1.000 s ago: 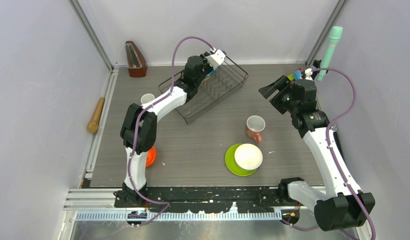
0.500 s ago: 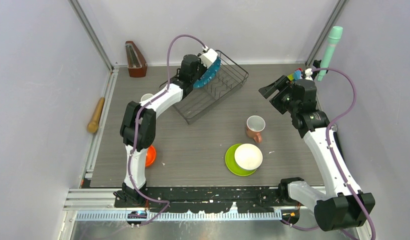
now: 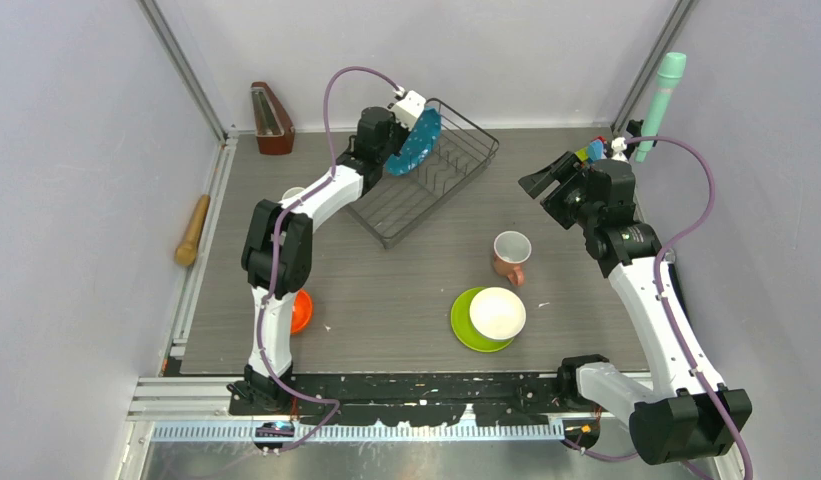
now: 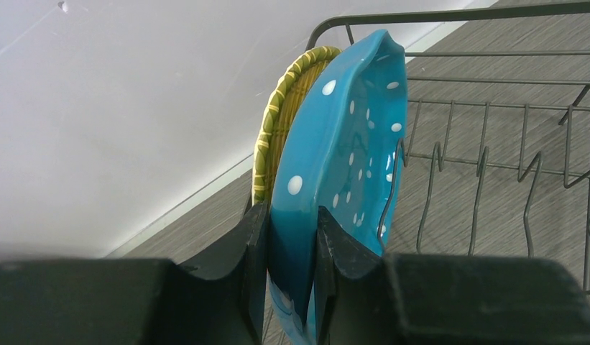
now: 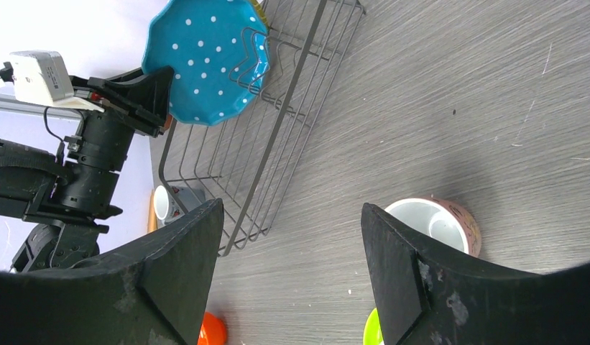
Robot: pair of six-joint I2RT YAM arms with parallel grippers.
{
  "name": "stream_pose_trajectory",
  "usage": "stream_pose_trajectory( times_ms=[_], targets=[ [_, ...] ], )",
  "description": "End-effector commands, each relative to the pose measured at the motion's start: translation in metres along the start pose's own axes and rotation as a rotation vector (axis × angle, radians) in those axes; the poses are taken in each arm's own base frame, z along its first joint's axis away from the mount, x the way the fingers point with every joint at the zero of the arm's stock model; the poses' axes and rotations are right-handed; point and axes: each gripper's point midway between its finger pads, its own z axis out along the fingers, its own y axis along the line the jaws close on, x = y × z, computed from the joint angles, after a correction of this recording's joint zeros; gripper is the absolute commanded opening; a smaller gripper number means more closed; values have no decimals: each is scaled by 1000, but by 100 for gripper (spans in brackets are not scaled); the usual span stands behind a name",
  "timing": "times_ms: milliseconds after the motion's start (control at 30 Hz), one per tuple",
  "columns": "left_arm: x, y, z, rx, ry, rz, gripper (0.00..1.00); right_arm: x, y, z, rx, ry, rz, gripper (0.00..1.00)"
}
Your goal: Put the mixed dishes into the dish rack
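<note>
My left gripper [image 3: 395,150] is shut on the rim of the teal-blue plate [image 3: 416,142], holding it on edge over the far left end of the wire dish rack [image 3: 456,165]. In the left wrist view, the gripper [image 4: 288,230] clamps the plate [image 4: 349,158] just in front of the yellow woven plate [image 4: 281,122], which stands in the rack [image 4: 457,14]. My right gripper [image 3: 542,182] is open and empty, raised above the salmon-pink mug [image 3: 510,255]. The white bowl [image 3: 497,313] sits on the lime green plate [image 3: 462,325]. The orange bowl [image 3: 302,311] and grey-blue mug [image 3: 295,196] lie at the left.
A wooden metronome [image 3: 271,118] stands at the back left. A wooden rolling pin [image 3: 193,230] lies outside the left rail. Coloured blocks [image 3: 591,152] and a mint green cylinder [image 3: 662,100] are at the back right.
My left gripper has moved down and turned a little with the teal-blue plate, which now shows its face over the rack's far end. The right arm has not moved.
</note>
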Motion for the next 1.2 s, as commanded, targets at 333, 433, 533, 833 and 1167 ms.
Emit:
stream_pose_trajectory(
  times_ms=[333,433,533,833,1167],
  targets=[
    [-78,34,-1,-121,-254,-125,0,-17,17,-11,-48,-52,-18,76],
    [-74,30,2,-111,-248,-153,0,-17,17,-11,-48,-49,-15,76],
    [-73,29,3,-108,-253,-178,8,-17,17,-10,-46,-48,-15,76],
    [-87,39,-6,-125,-241,-155,57,-18,19,-11,-50,-47,-13,76],
    [-100,50,-26,-139,-198,-174,62,-12,15,-12,-38,-19,-17,76]
  ],
)
